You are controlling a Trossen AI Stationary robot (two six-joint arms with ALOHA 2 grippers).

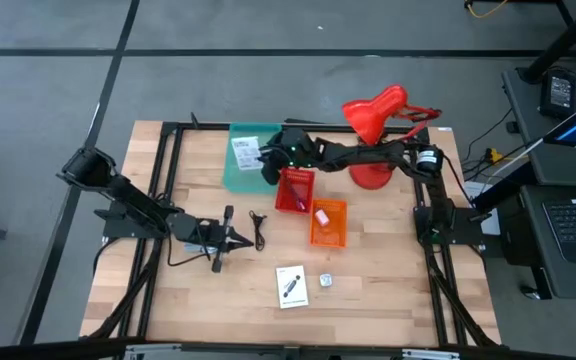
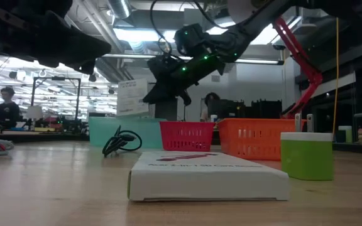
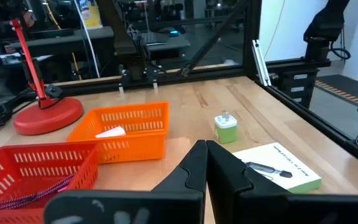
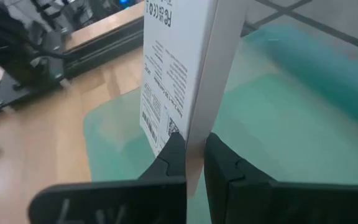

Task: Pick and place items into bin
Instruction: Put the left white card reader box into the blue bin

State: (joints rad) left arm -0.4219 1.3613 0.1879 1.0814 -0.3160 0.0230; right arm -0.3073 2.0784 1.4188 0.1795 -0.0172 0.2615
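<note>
Best to lower the white box [image 4: 182, 68] until well inside the teal bin [image 1: 236, 168] before letting go, keeping it upright and clear of the rim, then parting the fingers just enough to drop it flat rather than tipping it onto the counter [image 1: 388, 280]

Right tool [image 4: 194, 149] pinched nearly shut on the thin bottom edge of the box, held above the teal bin's floor, printed face turned sideways

Left tool [image 3: 205, 163] fully closed, holding nothing, held still well above the counter near the black cable [image 1: 259, 228], facing the orange basket [image 3: 126, 129] and red basket [image 3: 39, 171]

Still on the counter: a second white box [image 1: 291, 285] and a small green-and-white charger [image 3: 225, 127] just beside it
</note>
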